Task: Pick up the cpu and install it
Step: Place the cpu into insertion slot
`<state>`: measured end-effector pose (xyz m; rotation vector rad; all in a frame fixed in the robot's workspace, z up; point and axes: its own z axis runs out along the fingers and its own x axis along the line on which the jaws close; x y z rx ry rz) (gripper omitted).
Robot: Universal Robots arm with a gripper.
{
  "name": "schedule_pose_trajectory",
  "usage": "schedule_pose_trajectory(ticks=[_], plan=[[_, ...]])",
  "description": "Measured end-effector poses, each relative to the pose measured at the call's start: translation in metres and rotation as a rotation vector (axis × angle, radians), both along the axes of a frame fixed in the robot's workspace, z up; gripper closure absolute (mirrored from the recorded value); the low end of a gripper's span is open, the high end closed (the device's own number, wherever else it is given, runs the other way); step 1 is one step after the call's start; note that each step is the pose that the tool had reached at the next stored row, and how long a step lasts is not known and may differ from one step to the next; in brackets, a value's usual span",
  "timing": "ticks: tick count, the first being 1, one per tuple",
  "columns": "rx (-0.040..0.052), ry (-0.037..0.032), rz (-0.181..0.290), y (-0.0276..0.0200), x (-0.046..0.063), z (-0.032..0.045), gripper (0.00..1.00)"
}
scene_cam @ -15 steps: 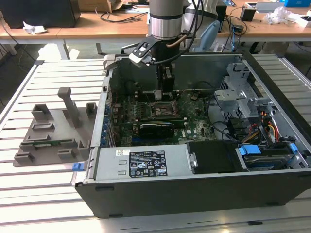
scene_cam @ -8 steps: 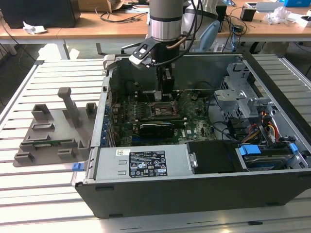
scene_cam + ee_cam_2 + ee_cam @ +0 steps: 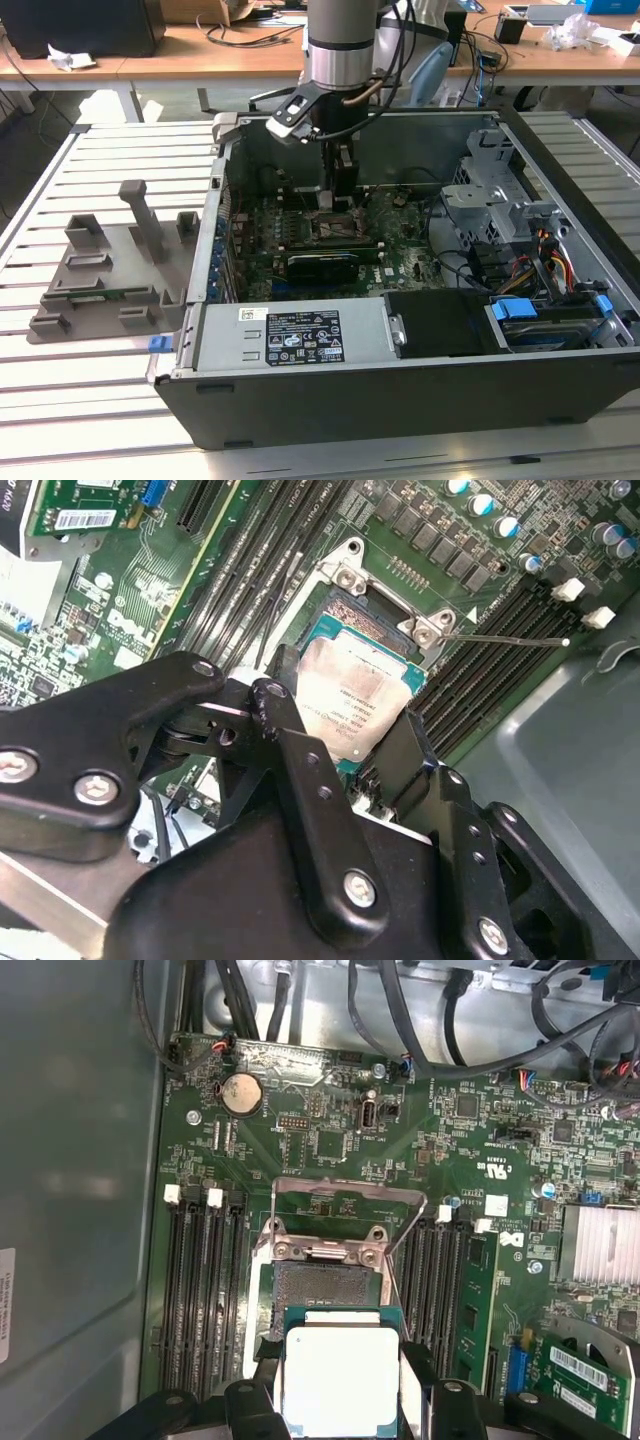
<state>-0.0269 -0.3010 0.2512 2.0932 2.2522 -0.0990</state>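
Cpu (image 3: 340,1380), silvery top up, is clamped by two opposite edges in the narrowed jaws. It is held over the open socket (image 3: 322,1285) and covers only part of it. It likely needs centring over the frame, corners matched and kept level, then a straight descent. Sliding it risks bending pins. The motherboard (image 3: 330,235) lies inside the case (image 3: 400,400).

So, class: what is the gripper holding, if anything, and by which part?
The gripper holds the cpu by two opposite side edges, just above the socket.
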Motion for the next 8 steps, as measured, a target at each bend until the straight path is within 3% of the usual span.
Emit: schedule_pose_trajectory(ticks=[5,8], plan=[[0.0001,0.0000,0.000,0.0030,0.0000,-0.0035,0.45],[0.0000,0.0000,0.000,0.0061,0.0005,-0.0106,0.45]])
